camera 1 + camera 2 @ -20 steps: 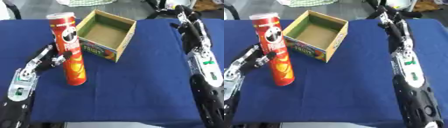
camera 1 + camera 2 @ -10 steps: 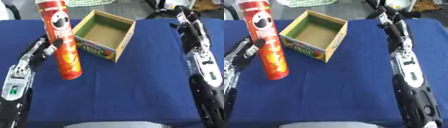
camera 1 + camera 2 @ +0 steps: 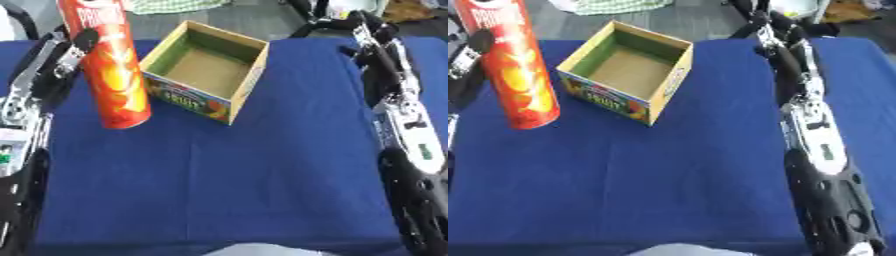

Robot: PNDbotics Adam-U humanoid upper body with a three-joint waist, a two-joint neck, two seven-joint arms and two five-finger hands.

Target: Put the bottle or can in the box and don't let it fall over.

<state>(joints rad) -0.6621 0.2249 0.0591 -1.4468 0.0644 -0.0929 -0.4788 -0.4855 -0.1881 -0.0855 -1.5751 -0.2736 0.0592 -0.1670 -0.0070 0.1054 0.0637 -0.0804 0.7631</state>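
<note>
Blue table (image 3: 262, 165) is filling most of both views, w/ one cloth-like blue surface running edge to edge.

Right arm (image 3: 811, 130) is lying along the right side of the table, stretching up twd the far right corner. Right hand (image 3: 754, 22) is sitting up there, well apart from everything else; can't tell how its fingers are set, too dark and bunched at the table's far edge.

One box (image 3: 206, 75), open top, is sitting on the table at centre-far, turned at a slight angle. Tan floor inside, green inner walls, printed fruit colours on the outer face. Nothing is showing inside it.

One can (image 3: 109, 65), a tall red-orange tube, is held up roughly upright just beside the box, on its left, apart from it. Long axis is running near vertical, top leaning slightly twd the far left, base end pointing down at the table. The base is well above the cloth.

Left hand (image 3: 66, 55) is curling round the can's upper half from the left, a dark finger lying across the red wall near the top. Left arm (image 3: 22, 130) is coming up along the left edge.
</note>
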